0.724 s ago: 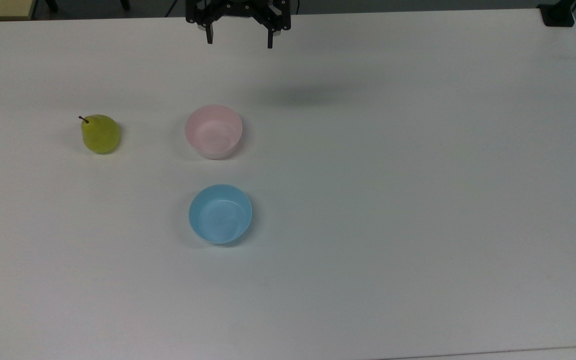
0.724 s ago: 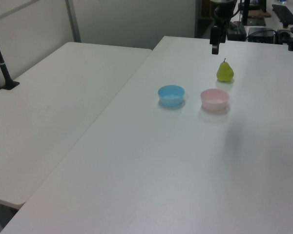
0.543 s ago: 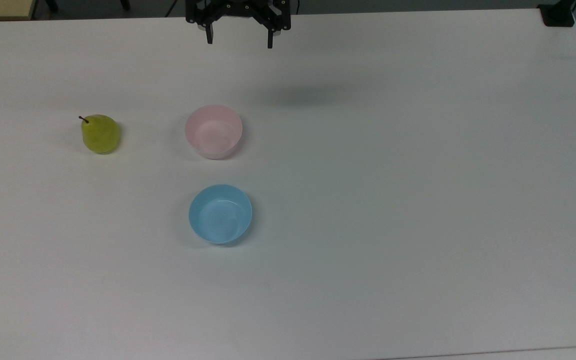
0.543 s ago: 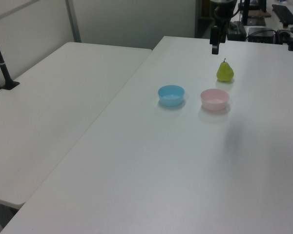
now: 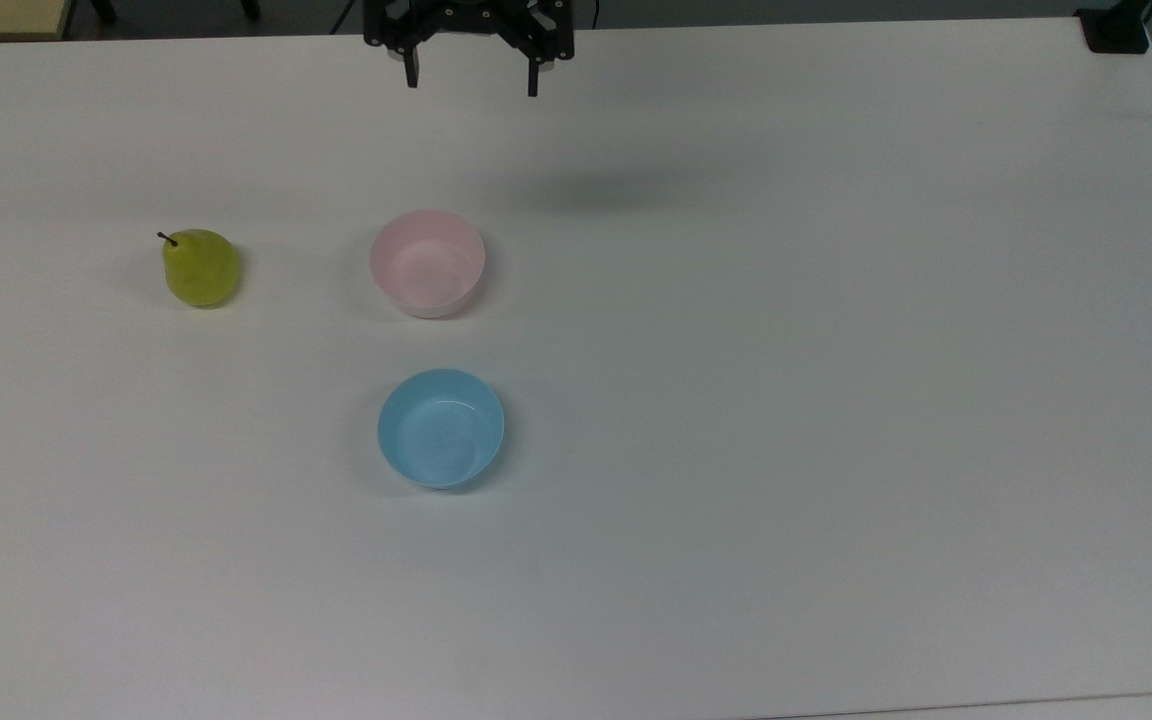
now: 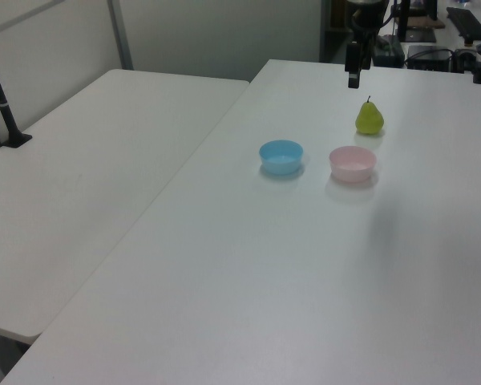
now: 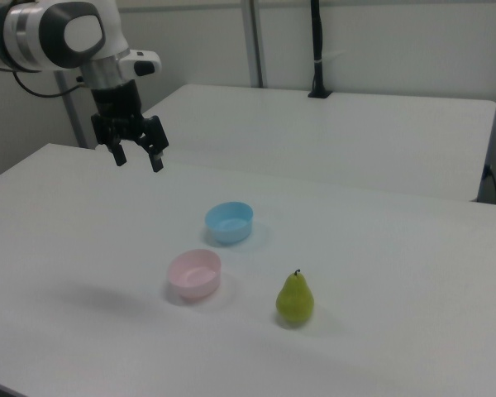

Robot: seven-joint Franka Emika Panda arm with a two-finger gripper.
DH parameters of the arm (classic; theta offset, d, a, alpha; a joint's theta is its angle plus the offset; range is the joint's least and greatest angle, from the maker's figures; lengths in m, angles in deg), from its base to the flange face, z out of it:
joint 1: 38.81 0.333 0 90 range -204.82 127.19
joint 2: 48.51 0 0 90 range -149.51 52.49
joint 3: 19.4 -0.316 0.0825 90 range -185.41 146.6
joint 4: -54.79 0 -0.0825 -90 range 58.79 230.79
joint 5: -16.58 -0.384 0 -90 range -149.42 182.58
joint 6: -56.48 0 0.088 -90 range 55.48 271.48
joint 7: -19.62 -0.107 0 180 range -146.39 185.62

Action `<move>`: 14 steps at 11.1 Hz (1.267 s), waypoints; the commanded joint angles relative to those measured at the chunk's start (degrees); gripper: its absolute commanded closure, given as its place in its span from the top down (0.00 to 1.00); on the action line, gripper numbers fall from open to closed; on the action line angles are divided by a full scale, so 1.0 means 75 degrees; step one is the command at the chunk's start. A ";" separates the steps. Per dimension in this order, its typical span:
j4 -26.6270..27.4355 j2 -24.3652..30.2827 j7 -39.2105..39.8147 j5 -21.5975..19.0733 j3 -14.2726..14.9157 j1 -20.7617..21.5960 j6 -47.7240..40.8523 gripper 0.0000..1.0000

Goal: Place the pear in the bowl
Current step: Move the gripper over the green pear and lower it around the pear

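A small yellow-green pear (image 5: 201,267) (image 6: 369,118) (image 7: 295,299) with a dark stem stands upright on the white table. The pale pink bowl (image 5: 427,262) (image 6: 353,162) (image 7: 195,274) sits to the pear's right in the top view, with nothing inside. My gripper (image 5: 471,84) (image 6: 353,79) (image 7: 138,159) hangs open high above the table, near the far edge in the top view, well apart from pear and bowl, with nothing between its fingers.
A light blue bowl (image 5: 441,428) (image 6: 281,156) (image 7: 229,222) sits just below the pink one in the top view. The white table (image 5: 836,400) spreads wide to the top view's right. A second table (image 6: 88,160) adjoins it in the left view.
My gripper has barely moved. Pear and both bowls have not moved.
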 commanded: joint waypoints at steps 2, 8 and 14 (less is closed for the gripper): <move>-0.0275 0.0008 0.1314 -0.0160 0.0048 -0.1030 -0.0109 1.00; -0.0276 -0.0541 0.2945 -0.0219 0.0048 -0.2555 0.0544 1.00; 0.0367 -0.1514 0.3917 -0.0090 0.0095 -0.3353 0.2244 1.00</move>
